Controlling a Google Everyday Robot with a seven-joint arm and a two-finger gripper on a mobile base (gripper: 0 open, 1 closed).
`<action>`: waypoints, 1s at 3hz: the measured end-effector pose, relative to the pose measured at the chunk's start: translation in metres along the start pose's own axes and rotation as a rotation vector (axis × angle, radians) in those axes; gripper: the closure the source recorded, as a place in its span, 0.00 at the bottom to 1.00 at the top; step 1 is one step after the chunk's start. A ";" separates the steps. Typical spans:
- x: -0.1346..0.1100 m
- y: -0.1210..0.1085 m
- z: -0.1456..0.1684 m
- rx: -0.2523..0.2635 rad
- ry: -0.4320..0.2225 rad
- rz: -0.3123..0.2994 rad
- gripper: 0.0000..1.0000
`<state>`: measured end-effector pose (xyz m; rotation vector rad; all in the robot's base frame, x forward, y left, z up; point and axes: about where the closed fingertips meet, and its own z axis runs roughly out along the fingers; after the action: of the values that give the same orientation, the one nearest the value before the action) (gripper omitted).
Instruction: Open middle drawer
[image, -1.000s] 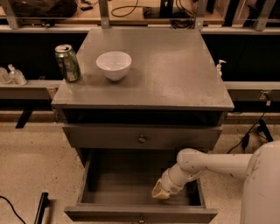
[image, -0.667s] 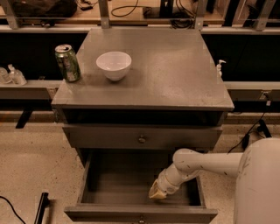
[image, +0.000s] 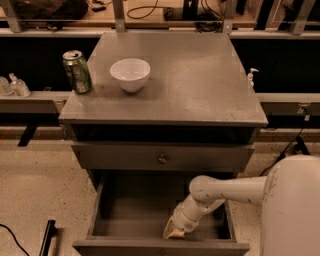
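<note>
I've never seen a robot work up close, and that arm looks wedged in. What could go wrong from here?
The gripper sits low inside the open middle drawer, close to its front wall. Pulling out carelessly, it might snag that wall or bump the closed top drawer above. A hard knock might also topple the green can or shift the white bowl standing on top.

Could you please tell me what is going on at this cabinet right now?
The robot's arm reaches down into the middle drawer, which stands well open beneath the closed top drawer. The gripper sits inside the open drawer, close to its front wall. On the cabinet top, a green can and a white bowl stand far from the arm.
</note>
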<state>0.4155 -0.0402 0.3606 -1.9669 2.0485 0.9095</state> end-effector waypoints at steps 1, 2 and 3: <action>0.001 -0.002 -0.001 0.000 0.000 0.000 1.00; 0.002 0.024 0.000 -0.043 -0.002 0.013 1.00; 0.003 0.021 -0.001 -0.043 -0.002 0.013 1.00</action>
<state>0.3952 -0.0446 0.3667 -1.9757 2.0599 0.9660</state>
